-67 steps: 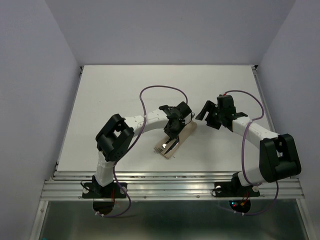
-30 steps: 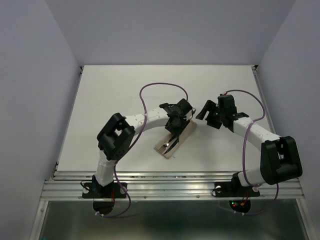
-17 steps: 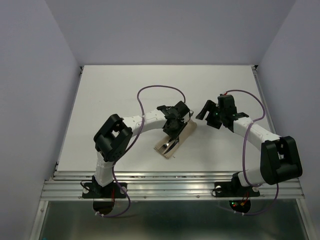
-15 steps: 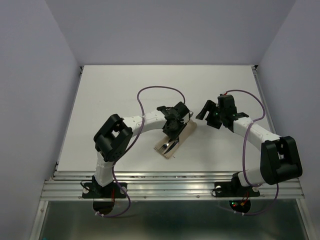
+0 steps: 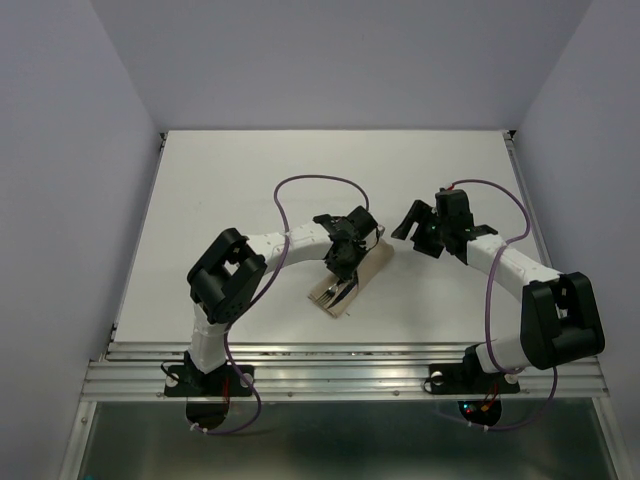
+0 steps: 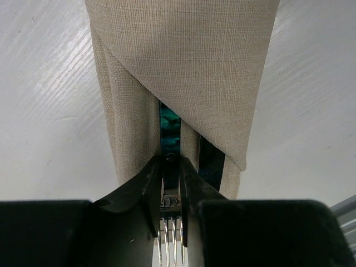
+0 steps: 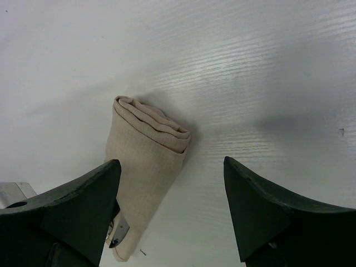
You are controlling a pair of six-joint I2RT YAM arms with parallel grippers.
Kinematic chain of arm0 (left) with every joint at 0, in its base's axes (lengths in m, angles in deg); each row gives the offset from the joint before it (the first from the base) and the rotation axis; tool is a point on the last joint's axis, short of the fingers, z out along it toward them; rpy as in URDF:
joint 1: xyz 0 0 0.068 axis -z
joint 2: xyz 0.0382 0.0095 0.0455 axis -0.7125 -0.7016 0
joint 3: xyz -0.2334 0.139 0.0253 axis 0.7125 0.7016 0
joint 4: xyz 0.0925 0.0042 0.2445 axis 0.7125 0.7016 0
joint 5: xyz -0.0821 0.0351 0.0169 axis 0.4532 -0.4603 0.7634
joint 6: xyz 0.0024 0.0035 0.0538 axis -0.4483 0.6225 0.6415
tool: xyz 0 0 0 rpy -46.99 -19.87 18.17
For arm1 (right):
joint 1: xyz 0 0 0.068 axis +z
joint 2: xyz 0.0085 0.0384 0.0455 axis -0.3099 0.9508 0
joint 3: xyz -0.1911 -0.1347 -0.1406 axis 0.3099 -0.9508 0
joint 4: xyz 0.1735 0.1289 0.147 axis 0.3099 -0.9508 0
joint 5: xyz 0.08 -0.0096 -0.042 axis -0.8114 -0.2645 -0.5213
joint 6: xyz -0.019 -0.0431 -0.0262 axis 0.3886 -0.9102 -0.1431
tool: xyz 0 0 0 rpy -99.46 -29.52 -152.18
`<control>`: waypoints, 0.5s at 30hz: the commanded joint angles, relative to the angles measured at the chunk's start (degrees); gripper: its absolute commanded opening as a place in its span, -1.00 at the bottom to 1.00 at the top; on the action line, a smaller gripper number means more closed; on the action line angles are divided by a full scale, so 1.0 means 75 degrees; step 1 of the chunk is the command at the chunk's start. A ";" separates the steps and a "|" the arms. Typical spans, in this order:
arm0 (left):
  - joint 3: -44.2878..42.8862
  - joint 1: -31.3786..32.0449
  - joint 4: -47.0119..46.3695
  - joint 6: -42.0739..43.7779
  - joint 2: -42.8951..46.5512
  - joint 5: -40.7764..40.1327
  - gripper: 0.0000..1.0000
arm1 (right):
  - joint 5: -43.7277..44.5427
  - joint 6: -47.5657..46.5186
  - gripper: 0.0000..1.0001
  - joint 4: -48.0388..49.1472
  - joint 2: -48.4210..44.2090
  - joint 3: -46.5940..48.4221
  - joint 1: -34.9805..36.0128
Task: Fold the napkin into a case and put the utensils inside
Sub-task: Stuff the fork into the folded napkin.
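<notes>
The napkin is folded into a narrow beige case lying slantwise on the table; it also shows in the left wrist view and the right wrist view. My left gripper is over the case's mouth, shut on the fork at its neck. The tines point back toward the wrist and the dark green handle runs into the pocket. A second utensil lies in the pocket beside it; its tip sticks out. My right gripper is open and empty, just right of the case's closed end.
The white table ends at a metal rail along the near edge. Grey walls stand on three sides. Purple cables loop above both arms.
My left gripper has barely moved. The right arm has barely moved.
</notes>
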 commanded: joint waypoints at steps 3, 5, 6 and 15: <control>-0.0168 -0.0009 0.0010 -0.0043 0.0401 -0.0011 -0.68 | -0.0029 -0.0030 0.59 0.0090 -0.0071 -0.0075 0.0073; -0.0250 -0.0009 0.0010 -0.0031 0.0354 0.0012 -0.74 | -0.0041 -0.0030 0.59 0.0102 -0.0071 -0.0075 0.0073; -0.0285 -0.0009 0.0010 -0.0031 0.0307 0.0024 -0.75 | -0.0041 -0.0018 0.59 0.0090 -0.0071 -0.0075 0.0073; -0.0683 -0.0009 0.0092 0.0028 0.0014 -0.0140 -0.79 | -0.0064 -0.0042 0.59 0.0090 -0.0071 -0.0086 0.0073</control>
